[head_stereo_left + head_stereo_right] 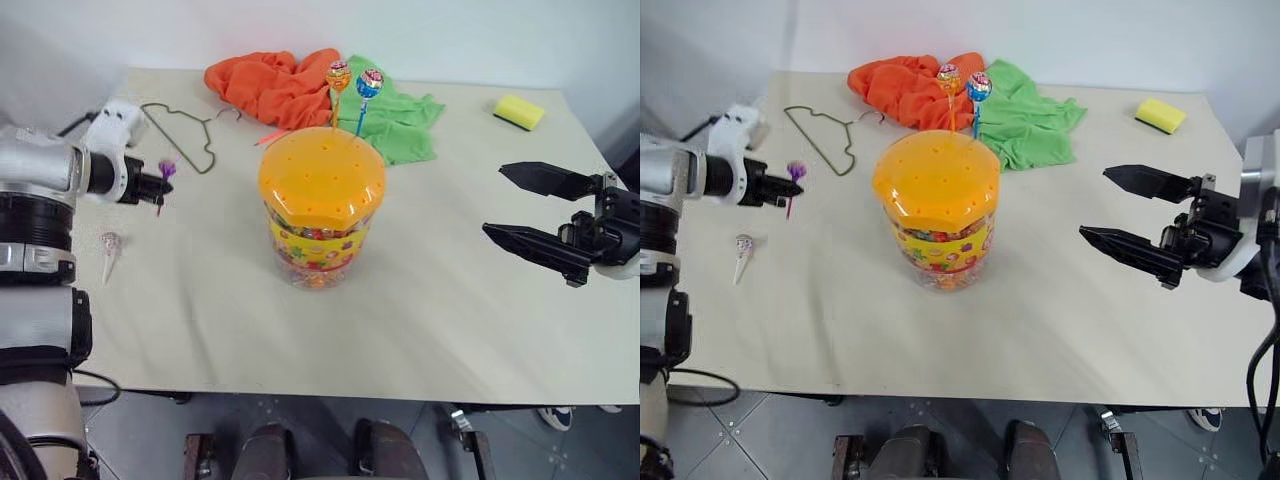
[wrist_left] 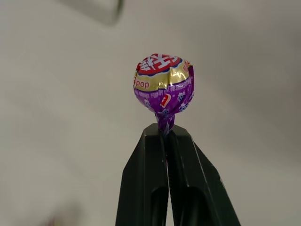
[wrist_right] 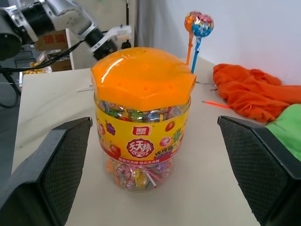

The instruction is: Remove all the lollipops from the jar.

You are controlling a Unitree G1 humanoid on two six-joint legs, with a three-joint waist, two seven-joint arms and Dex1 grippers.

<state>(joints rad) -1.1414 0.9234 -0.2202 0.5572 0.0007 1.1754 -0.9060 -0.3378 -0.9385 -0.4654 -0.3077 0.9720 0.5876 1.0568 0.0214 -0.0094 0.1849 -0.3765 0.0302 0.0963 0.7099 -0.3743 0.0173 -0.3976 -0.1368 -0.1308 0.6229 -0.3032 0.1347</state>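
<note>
At the jar's [image 1: 320, 205] 9 o'clock, the left hand [image 1: 160, 186] is pinching the purple lollipop [image 1: 167, 169] by its stick; light, thin, probably slippery. The right hand [image 1: 530, 208] is gaping wide, empty.

Four lollipops [image 1: 339, 76] are counted, one jar [image 1: 320, 205], two cloths [image 1: 275, 85], one hanger [image 1: 185, 130] and one sponge [image 1: 519, 111].
</note>
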